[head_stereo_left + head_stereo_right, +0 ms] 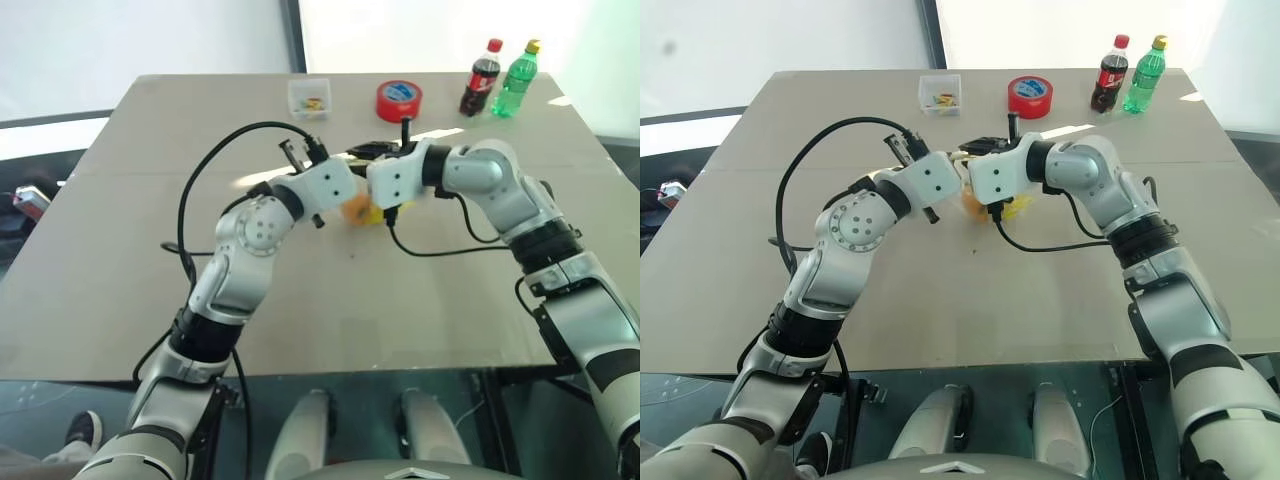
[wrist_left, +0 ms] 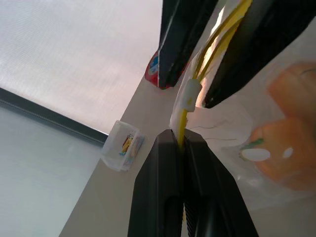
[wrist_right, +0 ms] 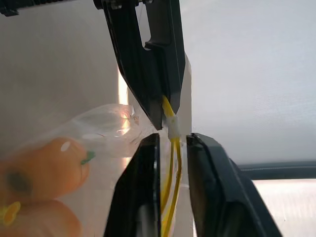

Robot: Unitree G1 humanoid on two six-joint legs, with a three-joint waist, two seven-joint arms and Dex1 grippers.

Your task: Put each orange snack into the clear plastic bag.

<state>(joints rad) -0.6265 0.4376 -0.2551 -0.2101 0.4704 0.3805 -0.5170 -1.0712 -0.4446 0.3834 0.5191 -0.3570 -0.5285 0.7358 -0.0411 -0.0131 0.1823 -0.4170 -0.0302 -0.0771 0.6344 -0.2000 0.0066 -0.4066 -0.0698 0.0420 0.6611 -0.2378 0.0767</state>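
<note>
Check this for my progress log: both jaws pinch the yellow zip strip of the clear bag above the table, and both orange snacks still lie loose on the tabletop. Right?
Two details are wrong: the orange snacks are not loose on the table; they sit inside the clear plastic bag, as both wrist views show. And only the left gripper, not the right gripper, pinches the yellow zip strip.
</note>
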